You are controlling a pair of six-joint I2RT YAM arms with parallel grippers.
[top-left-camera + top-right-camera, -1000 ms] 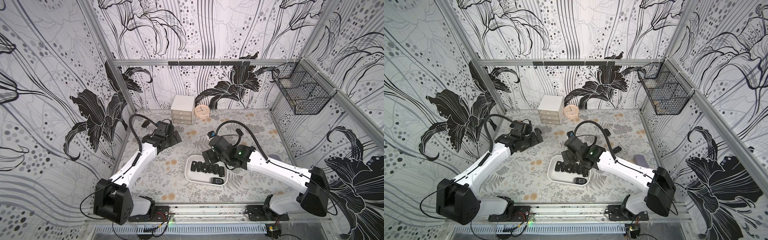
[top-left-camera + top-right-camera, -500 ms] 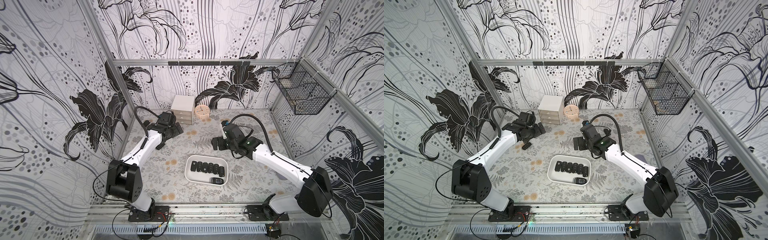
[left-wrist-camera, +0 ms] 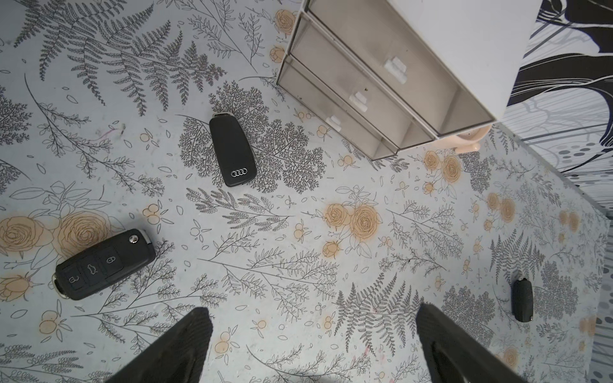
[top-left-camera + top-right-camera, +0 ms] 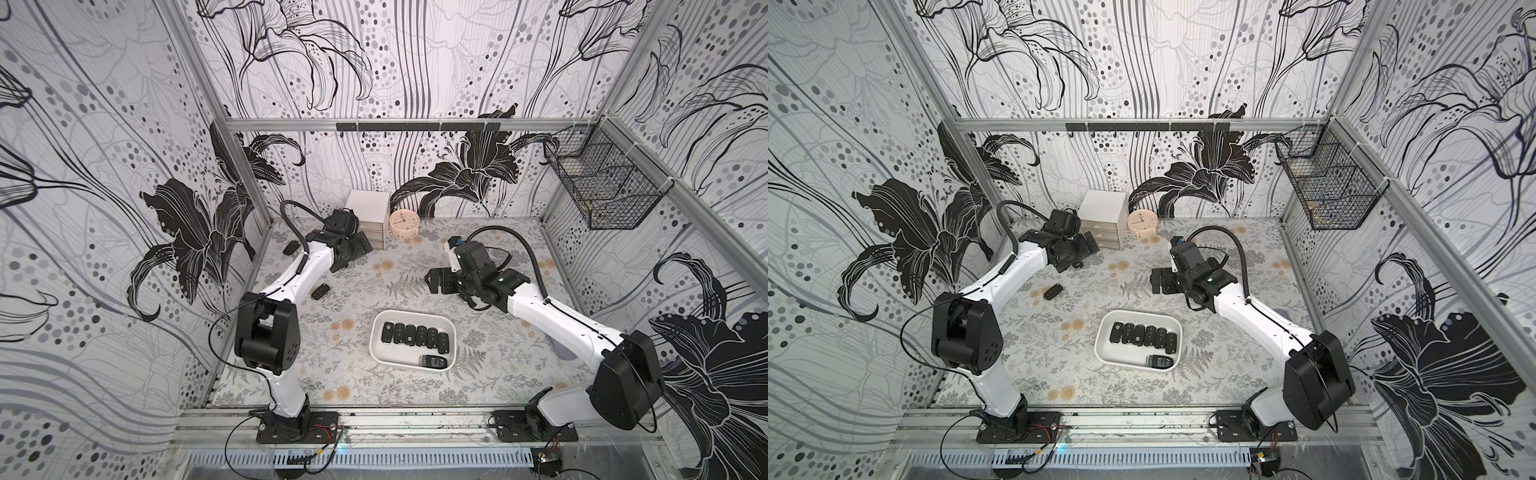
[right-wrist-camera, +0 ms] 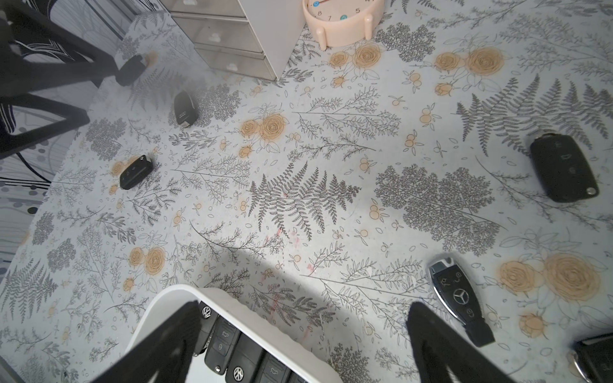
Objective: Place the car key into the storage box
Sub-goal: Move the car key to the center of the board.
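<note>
The white storage box [image 4: 415,314] [image 4: 1142,313] sits at the table's front middle with several black car keys in it; its rim [image 5: 258,311] shows in the right wrist view. Loose car keys lie on the mat: an Audi fob [image 3: 233,150], a flip key [image 3: 104,264] [image 4: 320,291] and another [image 3: 522,300] near the left arm, a Mercedes key [image 5: 459,300] and a black fob [image 5: 564,167] near the right arm. My left gripper [image 4: 358,246] [image 3: 311,318] hangs open in front of the drawer cabinet. My right gripper [image 4: 436,282] [image 5: 303,315] is open, just behind the box, holding nothing.
A small white drawer cabinet [image 4: 368,208] and a peach clock [image 4: 404,221] stand at the back. A black wire basket [image 4: 602,187] hangs on the right wall. One more key [image 4: 291,248] lies by the left wall.
The right gripper has pulled back from over the box to behind it, still open. The left arm has swung toward the back, near the cabinet.
</note>
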